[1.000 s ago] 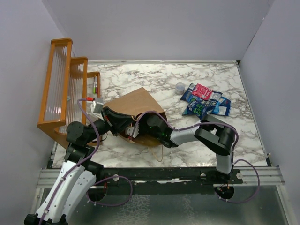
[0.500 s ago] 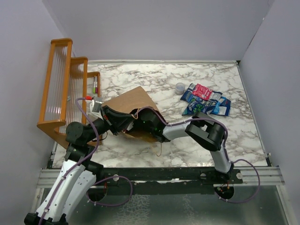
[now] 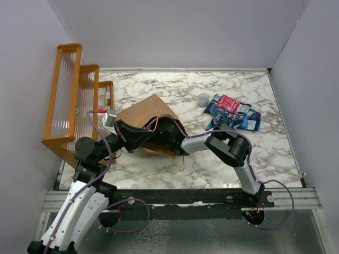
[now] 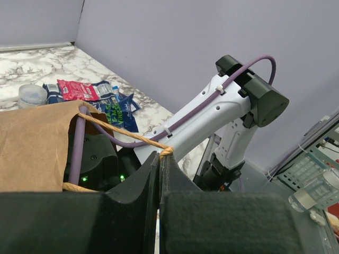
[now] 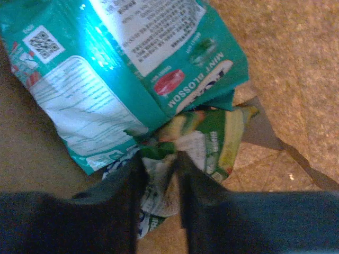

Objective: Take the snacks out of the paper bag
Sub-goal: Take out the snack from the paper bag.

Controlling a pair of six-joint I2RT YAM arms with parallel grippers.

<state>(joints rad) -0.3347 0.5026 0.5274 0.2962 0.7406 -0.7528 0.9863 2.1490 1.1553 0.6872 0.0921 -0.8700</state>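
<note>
Right tool (image 5: 158, 161) deeper inside paper bag (image 3: 145, 111), narrow around green snack (image 5: 206, 145); left tool (image 4: 160, 164) tight on handle (image 4: 127, 136).

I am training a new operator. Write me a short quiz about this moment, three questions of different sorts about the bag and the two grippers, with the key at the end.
1. True or false: the paper bag stands upright on the table.
2. Choose one. The left gripper is: A) shut on the bag's handle; B) wide open above the bag; C) out of every view.
3. Short answer: inside the bag, what colour is the packet between the fingers of the right gripper?

Key
1. False: it lies on its side.
2. A.
3. Green: the green packet, partly under the teal packet.
</note>
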